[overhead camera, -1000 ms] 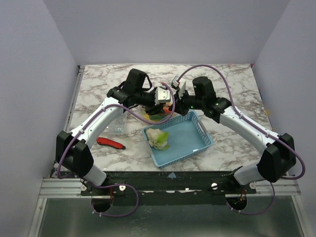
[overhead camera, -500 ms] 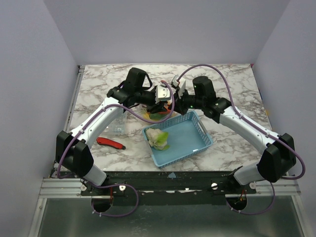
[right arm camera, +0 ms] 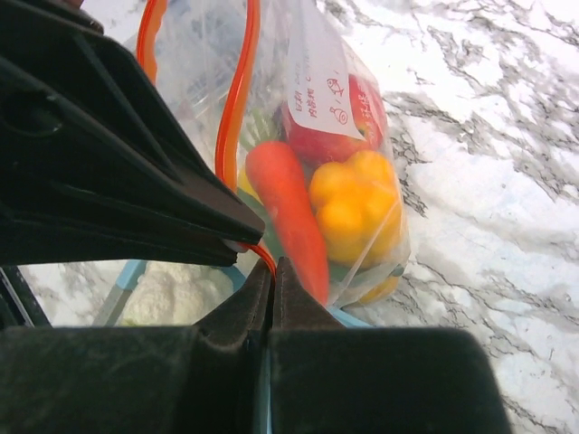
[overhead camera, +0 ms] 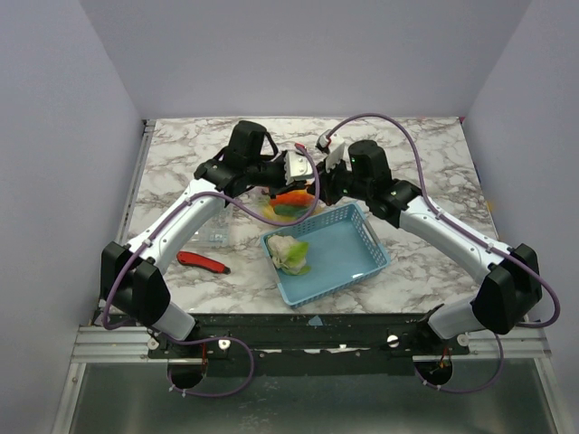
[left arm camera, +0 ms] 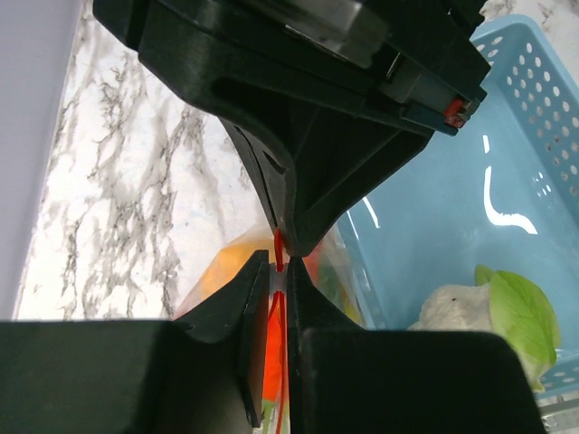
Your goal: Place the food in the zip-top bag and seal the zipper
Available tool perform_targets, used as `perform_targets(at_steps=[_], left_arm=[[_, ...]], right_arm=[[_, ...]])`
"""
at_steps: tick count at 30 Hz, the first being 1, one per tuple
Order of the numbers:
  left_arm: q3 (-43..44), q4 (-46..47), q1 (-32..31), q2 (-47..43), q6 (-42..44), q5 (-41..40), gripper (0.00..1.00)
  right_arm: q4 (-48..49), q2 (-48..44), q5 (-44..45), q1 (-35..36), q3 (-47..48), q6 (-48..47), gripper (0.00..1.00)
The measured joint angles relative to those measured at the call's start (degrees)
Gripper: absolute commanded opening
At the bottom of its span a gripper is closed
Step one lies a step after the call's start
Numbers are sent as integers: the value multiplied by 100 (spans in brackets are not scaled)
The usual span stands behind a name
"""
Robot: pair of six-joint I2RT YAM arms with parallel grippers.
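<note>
The zip-top bag (overhead camera: 288,201) hangs between my two grippers, just behind the blue basket. Through it I see an orange carrot (right arm camera: 289,208), a yellow pepper (right arm camera: 357,203) and a red fruit (right arm camera: 330,127). My left gripper (overhead camera: 306,179) is shut on the red-orange zipper (left arm camera: 274,316), its jaws pinched on the strip (left arm camera: 280,271). My right gripper (overhead camera: 324,186) is shut on the same zipper (right arm camera: 237,99), right beside the left one (right arm camera: 271,269). A white and green toy vegetable (overhead camera: 291,251) lies in the basket, outside the bag.
The blue basket (overhead camera: 348,249) stands at centre front, under and in front of the bag. A red-and-black handled tool (overhead camera: 204,262) lies at front left. A clear rigid box (overhead camera: 213,231) stands behind it, under the left arm.
The bag has risen and swung a little towards the front, so the orange and green food shows more from above. The right wrist has shifted slightly back.
</note>
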Motion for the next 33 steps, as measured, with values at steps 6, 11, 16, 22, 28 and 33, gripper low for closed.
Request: perform_targets(at_steps=[6,11,16,22,28,33], left_arm=[[-107,199,0,-160,63,-260,0],[-315,317,13,-317,83,-433,0],[-459,415,190,-498,-50,-669,0],[-826,525,356,-837,-234,-1001,0],[-1117,568,584,-1141,-463,-1235,0],[-1287,590,643,-1294,-634,-1458,0]], right_arm=[[376,-59,588,81,-92,387,0],[769,-293,1281,107,-452,400,0],[1084,-317,1908,63,-544,411,0],[1248,-201,2533,-199,-529,627,0],[1246,-44,2889,-632,-514,901,0],[1252,-9,2973,-767,-496,992,0]])
